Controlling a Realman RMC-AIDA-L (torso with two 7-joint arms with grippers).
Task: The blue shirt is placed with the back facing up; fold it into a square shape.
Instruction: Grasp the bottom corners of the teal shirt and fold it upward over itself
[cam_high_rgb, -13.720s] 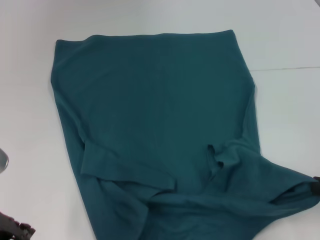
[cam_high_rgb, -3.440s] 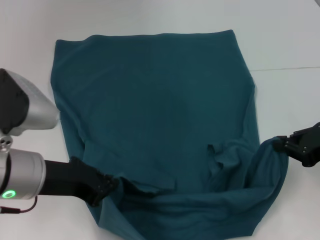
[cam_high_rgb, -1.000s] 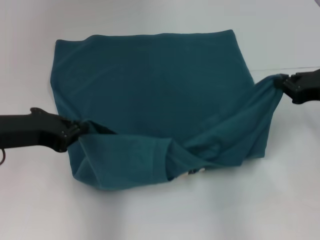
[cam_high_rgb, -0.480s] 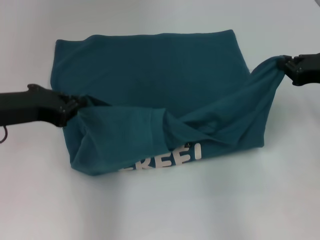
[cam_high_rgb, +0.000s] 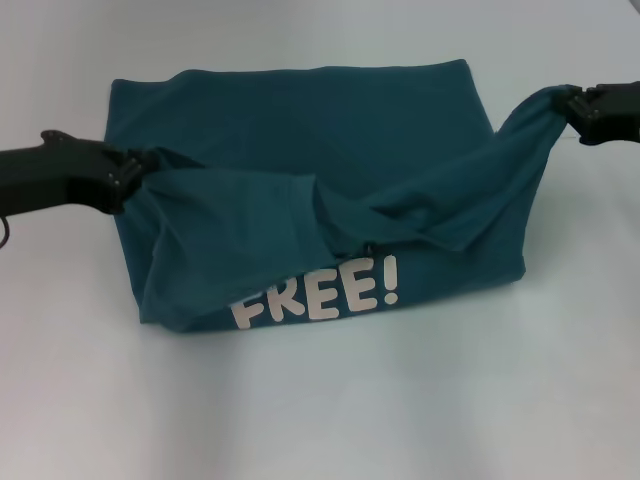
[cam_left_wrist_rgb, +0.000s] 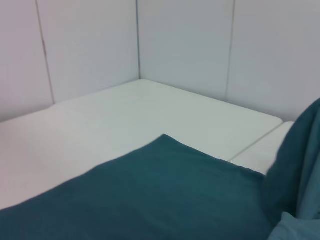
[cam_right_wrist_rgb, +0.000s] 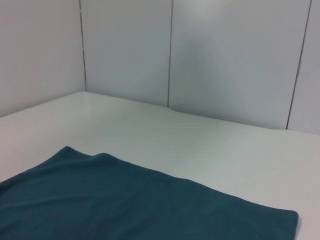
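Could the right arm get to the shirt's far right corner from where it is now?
Probably yes: the right claw sits near that corner of the blue shirt with nothing between, but it is shut on shirt fabric.

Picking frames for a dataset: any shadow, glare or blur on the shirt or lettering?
Head view: soft even light, faint shadow under the lifted shirt, "FREE!" lettering crisp, no glare, left gripper and right gripper sharp. Wrist views: slightly soft, no glare.

The only text that can be read is the word "FREE!" in cream block letters on the blue shirt (cam_high_rgb: 300, 150). It stands on the near, turned-up part of the fabric in the head view, close to the near edge. No other label, brand or number can be read.
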